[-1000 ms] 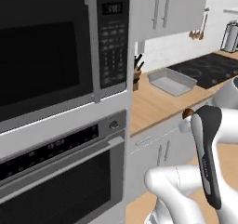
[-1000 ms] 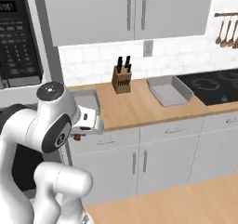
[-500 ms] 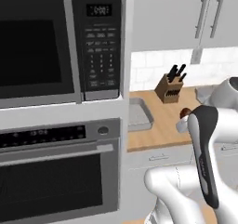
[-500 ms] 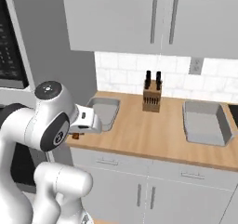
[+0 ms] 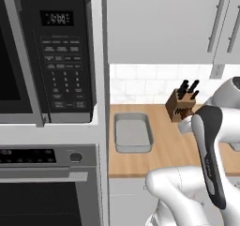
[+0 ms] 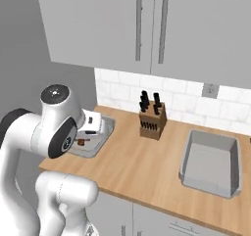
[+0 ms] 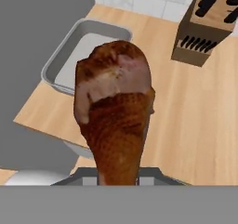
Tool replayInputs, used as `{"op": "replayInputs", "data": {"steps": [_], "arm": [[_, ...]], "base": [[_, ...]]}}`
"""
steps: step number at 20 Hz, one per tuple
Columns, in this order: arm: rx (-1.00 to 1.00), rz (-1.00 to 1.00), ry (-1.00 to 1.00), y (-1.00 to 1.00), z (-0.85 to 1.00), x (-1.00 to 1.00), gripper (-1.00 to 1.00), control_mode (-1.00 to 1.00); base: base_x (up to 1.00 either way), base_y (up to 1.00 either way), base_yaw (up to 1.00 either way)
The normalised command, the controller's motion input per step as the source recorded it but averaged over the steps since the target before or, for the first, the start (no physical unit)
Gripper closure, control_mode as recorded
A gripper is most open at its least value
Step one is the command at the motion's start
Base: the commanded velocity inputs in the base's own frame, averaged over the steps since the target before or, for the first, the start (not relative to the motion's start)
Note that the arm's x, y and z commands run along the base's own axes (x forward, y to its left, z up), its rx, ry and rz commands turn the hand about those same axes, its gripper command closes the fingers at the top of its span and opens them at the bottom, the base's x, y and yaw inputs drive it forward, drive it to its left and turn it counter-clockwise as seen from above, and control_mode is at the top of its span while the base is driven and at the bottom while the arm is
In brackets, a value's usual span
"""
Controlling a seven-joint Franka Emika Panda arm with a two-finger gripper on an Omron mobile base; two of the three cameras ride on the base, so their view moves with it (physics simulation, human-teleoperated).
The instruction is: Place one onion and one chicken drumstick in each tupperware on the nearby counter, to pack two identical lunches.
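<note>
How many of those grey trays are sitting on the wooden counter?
2. One tupperware lies at the counter's left end, next to the oven wall, partly behind the robot's arm. The other tupperware lies to the right of the knife block. More may be out of frame.

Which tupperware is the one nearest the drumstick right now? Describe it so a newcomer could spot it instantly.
Start at the wooden counter and follow it to its end beside the microwave and oven stack. There lies a shallow grey tupperware, left of the knife block. The other tupperware sits on the block's far side; the held chicken drumstick hangs near the first one.
</note>
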Motion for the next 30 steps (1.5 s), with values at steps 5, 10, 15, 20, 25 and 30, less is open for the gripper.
{"op": "replayInputs", "data": {"steps": [5,10,15,20,25,30], "arm": [[0.00,0.00,0.00,0.00,0.00,0.00,1.00,1.00],[0.00,0.00,0.04,0.27,-0.02,0.65,1.00,-1.00],[0.00,0.06,0.24,0.58,-0.41,1.00,1.00,-1.00],[0.02,0.13,0.39,0.18,-0.48,1.00,1.00,-1.00],[0.00,0.07,0.21,0.28,-0.89,1.00,1.00,-1.00],[-0.03,0.00,-0.01,0.31,-0.50,0.95,1.00,-1.00]], "base": [[0.37,0.10,0.00],[0.00,0.00,0.00],[0.00,0.00,0.00],[0.00,0.00,0.00],[0.00,0.00,0.00],[0.00,0.00,0.00]]}}
